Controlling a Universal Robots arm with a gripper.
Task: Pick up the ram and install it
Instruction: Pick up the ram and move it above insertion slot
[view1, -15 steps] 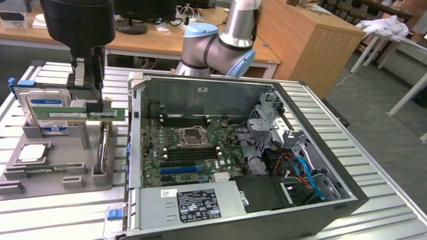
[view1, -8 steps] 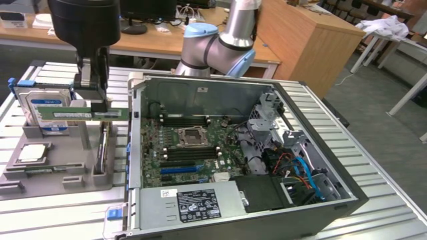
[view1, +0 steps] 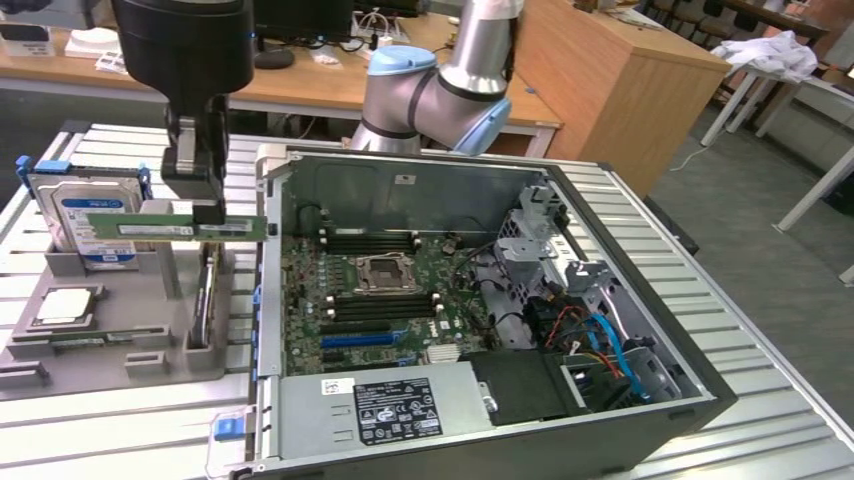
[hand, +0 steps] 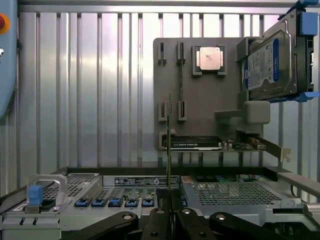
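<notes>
Exterior view has our claw (view1: 207, 218) clamped on the ram (view1: 140, 227), so the stick is off the grey tray (view1: 134, 340) and hanging in the air above it, just outside the wall of the open computer case (view1: 667, 400) on the exterior view's left. The grip sits toward the end of the stick nearer the case, and the longer part pokes out over the hard drive (view1: 83, 205) that stands in the tray. The processor chip (view1: 64, 305) lies flat in its own pocket, untouched as far as we can tell. What matters for us here is the lineup: the ram's long axis runs left to right in the exterior view, and the dark memory slots (view1: 378, 241) on the motherboard (view1: 400, 330) seem to run roughly the same way, lower down and off to the exterior view's right of the claw. So it looks like a shift across and down and not much of a twist, though that's our guess. Wrist view gives us the ram (hand: 169, 135) edge-on as a thin line rising straight out of the claw (hand: 170, 197), with the tray (hand: 200, 95) and the ribbed metal surface (hand: 90, 90) beyond it. Nothing is seated in a slot yet.
</notes>
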